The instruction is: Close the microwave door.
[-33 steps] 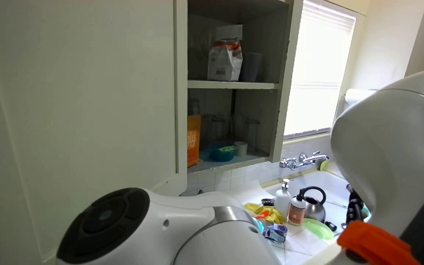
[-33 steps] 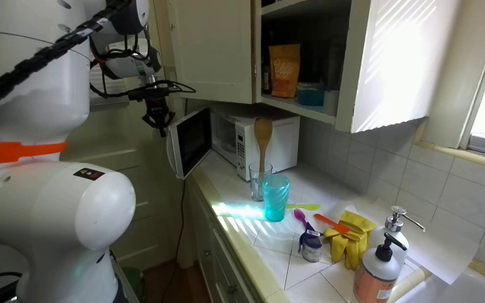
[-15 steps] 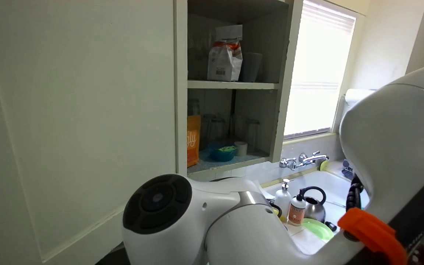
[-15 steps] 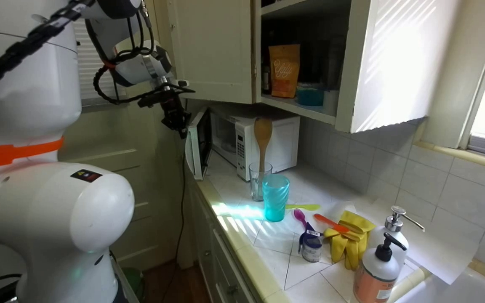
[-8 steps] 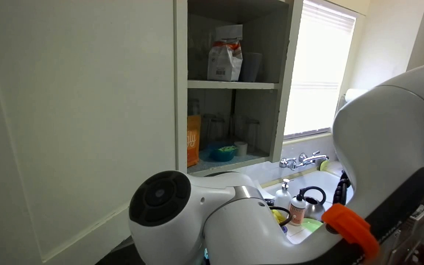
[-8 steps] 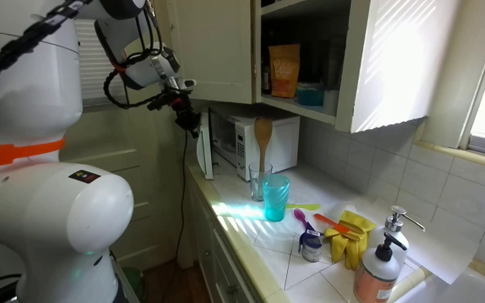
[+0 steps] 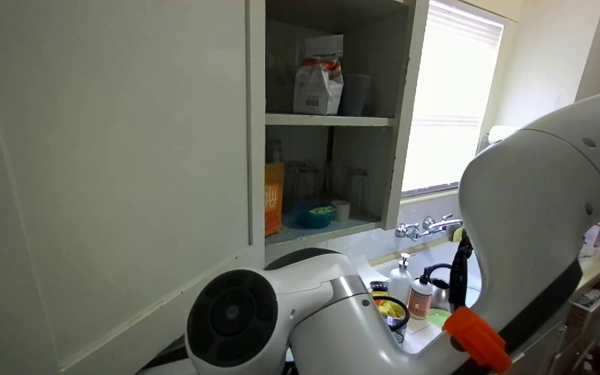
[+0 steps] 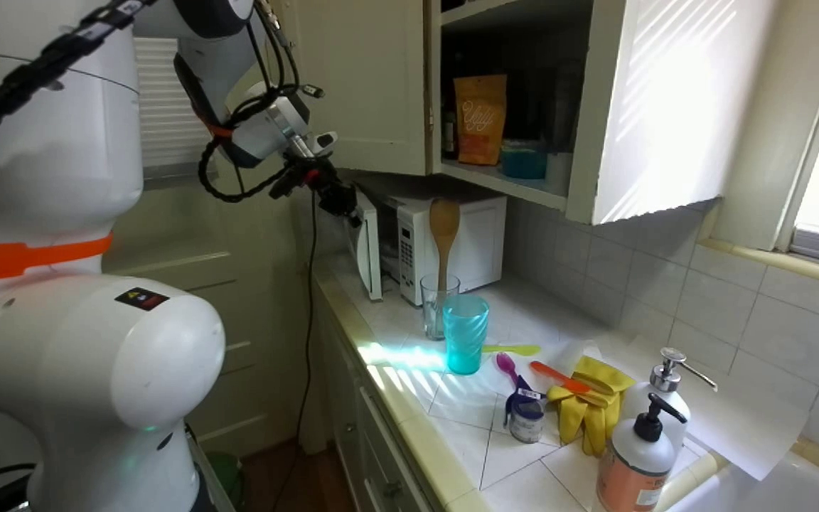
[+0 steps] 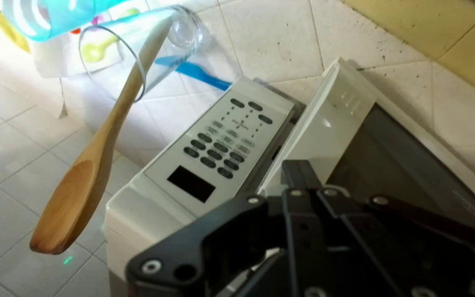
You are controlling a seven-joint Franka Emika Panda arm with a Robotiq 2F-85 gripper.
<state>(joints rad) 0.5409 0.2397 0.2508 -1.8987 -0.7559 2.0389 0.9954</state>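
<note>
Standing on the tiled counter (image 8: pixel 452 427) was a white microwave (image 8: pixel 477 242), its door (image 8: pixel 372 249) ajar, with a narrow gap between the door's free edge and the keypad panel (image 9: pixel 221 144). The black hand (image 9: pixel 303 175) was clenched, holding nothing, its end against or just beside the upper part of the door's outer face; whether it touched could not be told. A wooden spoon (image 8: pixel 445 231) stood in a clear glass (image 8: pixel 432 316) just beside the keypad end, apart from the door.

The door looked light but stiff, likely to swing easily and then resist at the latch. Its smooth face seemed slippery, and the dark window (image 9: pixel 398 165) perhaps fragile, so a push appeared better than a grip. The place to press was probably the solid pale border (image 9: pixel 324 134) along the free edge, nearer mid-height, where leverage was good and the door less apt to twist. Too hard a final shove might have slid the whole microwave across the counter.
</note>
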